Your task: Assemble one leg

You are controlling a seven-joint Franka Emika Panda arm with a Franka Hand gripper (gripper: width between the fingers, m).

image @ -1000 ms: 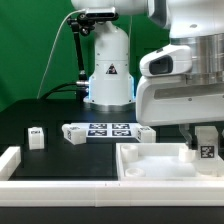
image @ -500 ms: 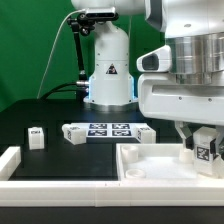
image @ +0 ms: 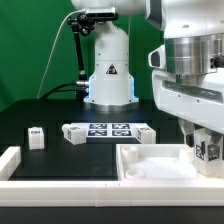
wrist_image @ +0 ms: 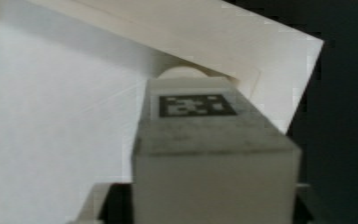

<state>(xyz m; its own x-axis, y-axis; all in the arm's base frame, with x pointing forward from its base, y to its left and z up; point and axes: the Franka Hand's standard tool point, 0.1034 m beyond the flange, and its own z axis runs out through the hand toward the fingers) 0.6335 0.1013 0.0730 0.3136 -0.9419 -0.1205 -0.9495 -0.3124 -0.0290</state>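
You will find no readable words, brand names or numbers in either view. The only sign is a dark triangular warning symbol (image: 112, 72) on the white robot base (image: 108, 92). Black-and-white square tags stand on the leg (image: 207, 149), the marker board (image: 108, 130) and a second leg (image: 36, 137) on the surface. They carry coded patterns, not characters.

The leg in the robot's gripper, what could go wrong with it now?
1. The leg, held in the gripper, is right at the large white piece; if it is a bit off, it may jam or push the piece.
2. It could twist or slip in the grip when pressed.
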